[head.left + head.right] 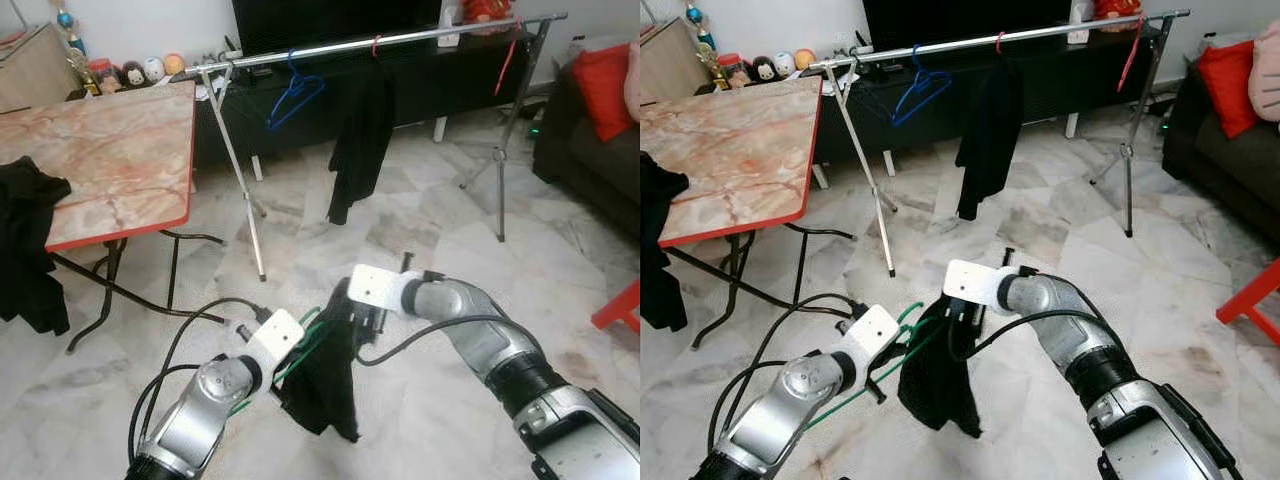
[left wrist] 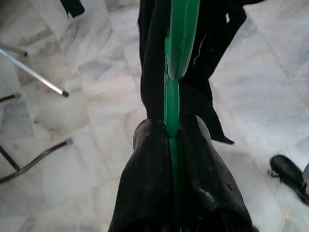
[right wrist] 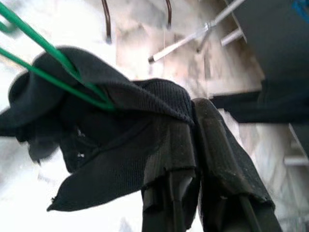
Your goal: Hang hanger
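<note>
My left gripper [image 2: 171, 140] has black fingers closed on a bright green hanger [image 2: 179, 43]; the garment [image 1: 325, 380] draped on it is plain black, with a ribbed knit texture seen from my right wrist. My right gripper [image 3: 193, 145], also black-fingered, pinches that black cloth. Both arms are silver with white wrist housings. Floor [image 1: 420, 230]: white-grey veined marble tile. Table [image 1: 110, 160]: pink-cream marbled top, red edge. Rail [image 1: 400, 38]: silver metal, carrying a blue hanger [image 1: 295, 95] and another black garment [image 1: 360, 135]. Cushion [image 1: 605, 85]: red.
</note>
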`<state>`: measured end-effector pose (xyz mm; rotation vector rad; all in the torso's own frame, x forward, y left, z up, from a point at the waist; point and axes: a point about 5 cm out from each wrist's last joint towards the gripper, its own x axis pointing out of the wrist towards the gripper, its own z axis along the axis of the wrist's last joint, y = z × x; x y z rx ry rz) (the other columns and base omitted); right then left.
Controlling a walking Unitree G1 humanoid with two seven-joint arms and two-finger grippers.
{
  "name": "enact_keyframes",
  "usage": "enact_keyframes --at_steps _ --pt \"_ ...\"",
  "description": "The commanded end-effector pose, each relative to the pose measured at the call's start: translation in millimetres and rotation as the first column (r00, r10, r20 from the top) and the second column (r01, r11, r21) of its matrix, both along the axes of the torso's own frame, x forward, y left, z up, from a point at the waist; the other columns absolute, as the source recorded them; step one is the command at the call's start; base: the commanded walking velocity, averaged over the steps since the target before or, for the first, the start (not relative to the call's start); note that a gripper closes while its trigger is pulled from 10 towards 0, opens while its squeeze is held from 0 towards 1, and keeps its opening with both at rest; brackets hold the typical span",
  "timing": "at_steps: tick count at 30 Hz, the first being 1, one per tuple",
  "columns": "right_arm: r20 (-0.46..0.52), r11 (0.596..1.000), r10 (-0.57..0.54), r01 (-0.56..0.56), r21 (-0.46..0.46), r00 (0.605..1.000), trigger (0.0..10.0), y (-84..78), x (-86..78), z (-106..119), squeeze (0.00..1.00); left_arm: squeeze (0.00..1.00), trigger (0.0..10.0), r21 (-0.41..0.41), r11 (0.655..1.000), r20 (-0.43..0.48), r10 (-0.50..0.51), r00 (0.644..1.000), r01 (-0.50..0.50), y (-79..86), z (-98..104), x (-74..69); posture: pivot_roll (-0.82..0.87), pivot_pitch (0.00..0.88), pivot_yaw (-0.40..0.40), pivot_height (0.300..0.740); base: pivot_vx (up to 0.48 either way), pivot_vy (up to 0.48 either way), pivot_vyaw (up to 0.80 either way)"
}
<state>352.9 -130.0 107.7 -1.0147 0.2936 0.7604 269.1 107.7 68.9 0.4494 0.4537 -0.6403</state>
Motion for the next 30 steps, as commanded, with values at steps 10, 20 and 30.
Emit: enact_keyframes --at_steps 10,20,30 --pt "0.007 0.997 0.035 -0.035 0.065 0.999 10.0 15.5 0.7 8.9 0.0 0.0 10.0 -0.002 1.0 0.04 0.025 0.999 -0.025 3.7 9.3 6.5 -0.1 0.0 0.093 0.74 0.0 0.0 0.0" --pt "-0.002 0.969 0.183 -0.181 0.167 0.983 10.0 46.9 -14.1 21.0 0.0 0.0 10.0 -0.094 0.995 0.067 -0.025 0.997 0.031 -11.4 18.1 7.0 -0.1 0.0 0.092 0.74 0.0 0.0 0.0" --pt "-0.003 0.939 0.31 -0.306 0.157 0.951 10.0 51.9 -24.1 27.1 0.0 0.0 10.0 -0.2 0.974 0.06 -0.097 0.993 0.107 -23.0 23.7 0.6 -0.1 0.0 0.088 0.74 0.0 0.0 0.0"
